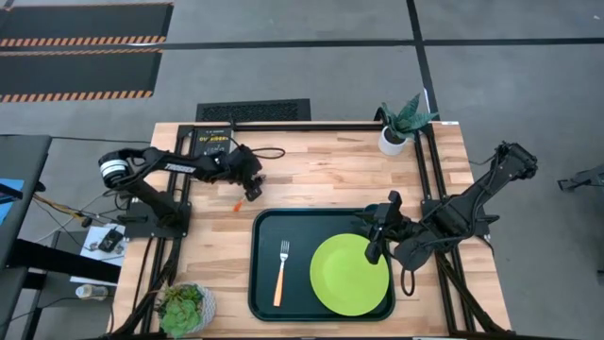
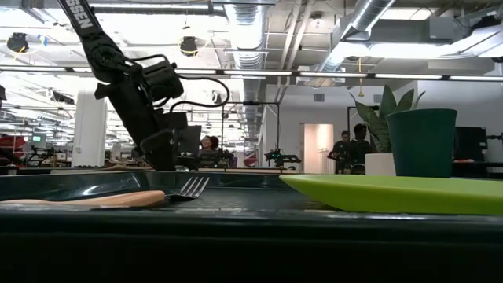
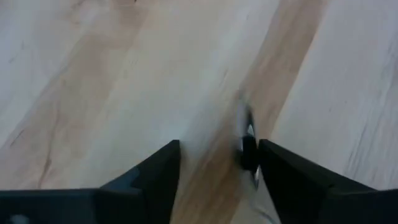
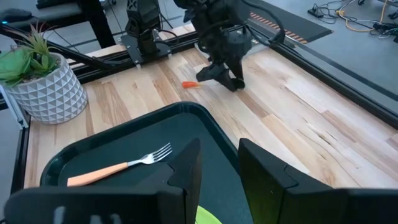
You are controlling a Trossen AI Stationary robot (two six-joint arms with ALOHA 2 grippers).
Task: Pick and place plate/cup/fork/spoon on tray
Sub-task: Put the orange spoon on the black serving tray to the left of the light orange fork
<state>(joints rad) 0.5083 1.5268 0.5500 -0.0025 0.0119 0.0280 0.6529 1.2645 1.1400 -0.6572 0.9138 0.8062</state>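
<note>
The dark green tray (image 1: 264, 227) lies at the table's near middle. On it lie the fork (image 1: 280, 274), with a yellow-orange handle, and the lime-green plate (image 1: 344, 279). The teal cup (image 2: 424, 141) stands upright at the plate's far edge, and my right gripper mostly hides it in the high view. My right gripper (image 4: 217, 168) is open and empty above that spot. The spoon lies on the wood left of the tray, its red-orange handle (image 4: 189, 84) sticking out from under my left gripper (image 3: 217, 168). That gripper is open and low over the spoon's metal end (image 3: 249, 140). My left gripper points down at the table with its fingers on either side of the spoon's metal end (image 3: 249, 140). That end lies close against one finger (image 3: 286, 174). I cannot tell whether the finger touches it. The spoon lies flat on the wood.
A white pot with a plant (image 1: 401, 127) stands at the far right corner. A patterned pot with a succulent (image 1: 189, 307) stands at the near left corner. A black book (image 1: 212, 140) lies at the far left edge. Bare wood lies beyond the tray.
</note>
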